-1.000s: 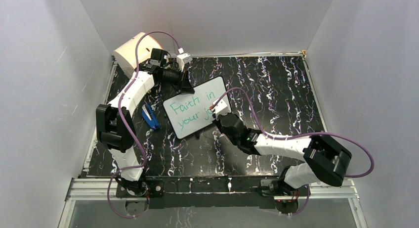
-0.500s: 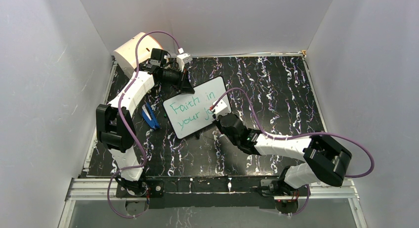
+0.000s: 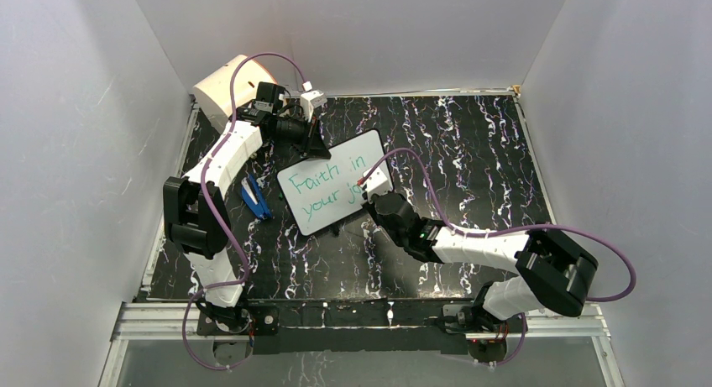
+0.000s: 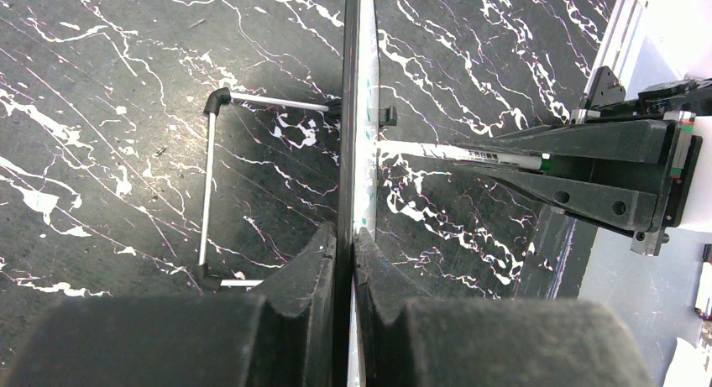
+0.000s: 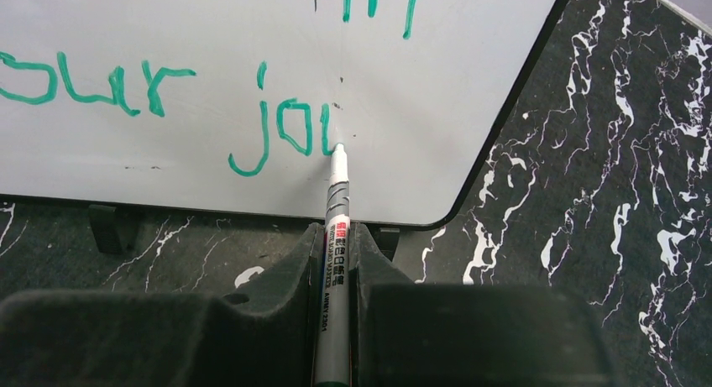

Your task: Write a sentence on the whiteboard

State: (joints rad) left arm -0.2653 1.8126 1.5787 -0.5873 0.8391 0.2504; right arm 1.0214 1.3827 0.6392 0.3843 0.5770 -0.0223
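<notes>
Whiteboard propped near upright a little toward ten o'clock from the middle of the dark marbled table, seen from above; its white face turns toward five o'clock, toward the right arm.

Green lettering, the sentence, runs in two slanted lines; the upper line reads "Faith in"; the lower reads "your jo", followed by a short fresh stroke of a third letter.

Left hand reaches in from the board's eleven o'clock; its two dark fingers are pressed together on the board's top edge, pinching the thin frame and steadying it.

Right hand comes from the board's five o'clock; its fingers are closed on a slim silver marker; the marker's tip touches the white surface just right of the "o", at three o'clock from that letter.

Judged from the writing, most of the task looks done; three words are complete and the fourth is partway; which word it will be cannot be told; what seems left is the rest of that word, any further words, then lifting the tip away; room on the lower line is short, with the board's rounded corner close at four o'clock.
</notes>
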